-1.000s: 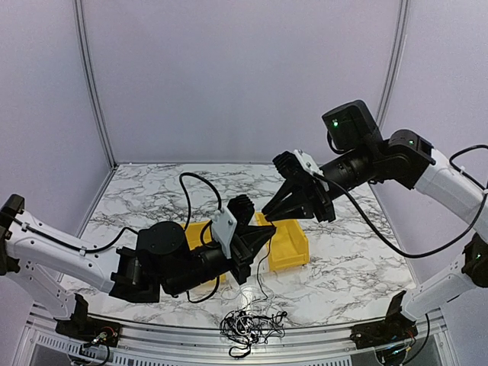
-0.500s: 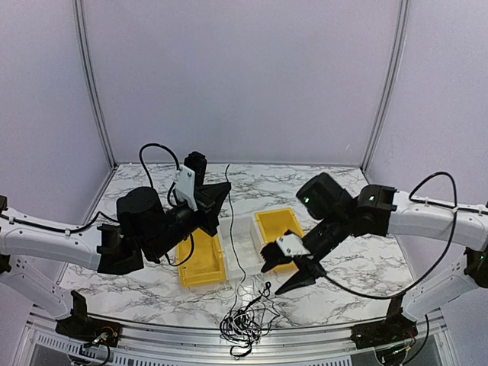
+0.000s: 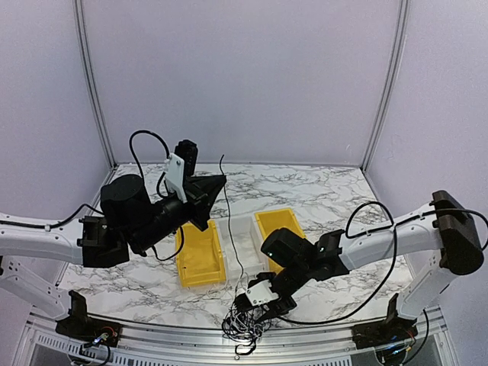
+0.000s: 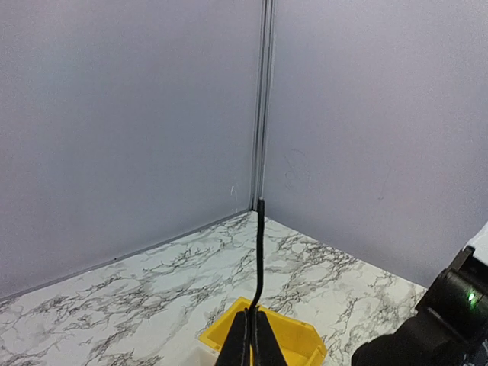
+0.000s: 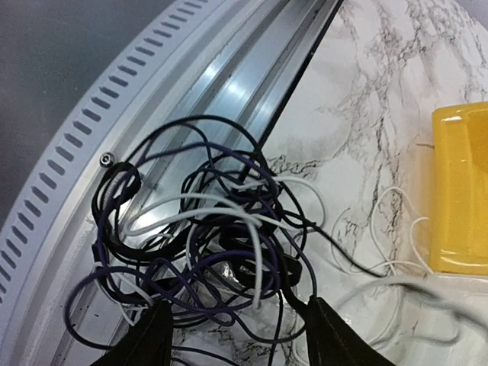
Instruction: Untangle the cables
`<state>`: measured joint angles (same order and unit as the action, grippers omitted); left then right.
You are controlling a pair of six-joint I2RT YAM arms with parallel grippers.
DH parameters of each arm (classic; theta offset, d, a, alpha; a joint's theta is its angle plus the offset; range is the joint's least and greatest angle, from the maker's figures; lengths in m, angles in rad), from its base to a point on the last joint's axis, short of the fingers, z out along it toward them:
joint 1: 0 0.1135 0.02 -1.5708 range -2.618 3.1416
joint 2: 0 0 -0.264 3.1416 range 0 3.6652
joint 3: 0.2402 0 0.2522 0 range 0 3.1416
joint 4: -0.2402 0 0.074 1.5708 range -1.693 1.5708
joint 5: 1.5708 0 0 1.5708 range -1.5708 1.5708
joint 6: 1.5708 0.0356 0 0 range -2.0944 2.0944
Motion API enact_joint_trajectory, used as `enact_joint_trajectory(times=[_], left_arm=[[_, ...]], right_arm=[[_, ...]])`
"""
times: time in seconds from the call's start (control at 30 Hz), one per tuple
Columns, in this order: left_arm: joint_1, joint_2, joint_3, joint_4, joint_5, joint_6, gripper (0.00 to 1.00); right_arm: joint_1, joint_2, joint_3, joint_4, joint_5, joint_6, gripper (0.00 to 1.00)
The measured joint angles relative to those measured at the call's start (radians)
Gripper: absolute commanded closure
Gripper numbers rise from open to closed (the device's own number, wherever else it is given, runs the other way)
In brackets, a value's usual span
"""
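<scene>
The cables lie as a tangle (image 3: 242, 329) of thin black, purple-black and whitish wires at the table's front edge, partly on the metal rail. The tangle fills the right wrist view (image 5: 213, 236). My left gripper (image 3: 219, 184) is raised over the left side and shut on one thin black cable (image 3: 234, 248) that runs down to the tangle. In the left wrist view the shut gripper (image 4: 255, 335) pinches this cable (image 4: 260, 252), whose plug end sticks up above the fingers. My right gripper (image 3: 256, 303) is low at the tangle and open (image 5: 244, 335), with one finger on each side of the wires.
Two yellow bins (image 3: 200, 258) (image 3: 280, 226) stand mid-table with a clear bin (image 3: 242, 233) between them. One yellow bin shows at the right of the right wrist view (image 5: 461, 191). The slotted metal rail (image 5: 152, 114) runs along the table's front edge. Grey walls enclose the back and sides.
My left gripper has risen and moved back-left with the black cable in it. My right arm has swung down from high over the bins to the tangle at the front edge.
</scene>
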<state>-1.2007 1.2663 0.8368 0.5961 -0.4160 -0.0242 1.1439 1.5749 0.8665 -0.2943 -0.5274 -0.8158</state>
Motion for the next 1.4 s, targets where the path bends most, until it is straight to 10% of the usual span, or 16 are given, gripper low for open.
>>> enact_joint_trajectory(times=[0.53, 0.9, 1.4], left_arm=[[-0.124, -0.057, 0.445, -0.301, 0.022, 0.151, 1.00], [-0.208, -0.002, 0.794, -0.467, 0.018, 0.239, 1.00], [-0.233, 0.056, 0.776, -0.536, -0.024, 0.262, 1.00]], right_arm=[[0.018, 0.104, -0.051, 0.142, 0.286, 0.045, 0.99], [-0.089, -0.071, -0.220, 0.137, 0.396, 0.003, 1.00], [-0.377, -0.433, -0.436, -0.043, 0.515, -0.134, 1.00]])
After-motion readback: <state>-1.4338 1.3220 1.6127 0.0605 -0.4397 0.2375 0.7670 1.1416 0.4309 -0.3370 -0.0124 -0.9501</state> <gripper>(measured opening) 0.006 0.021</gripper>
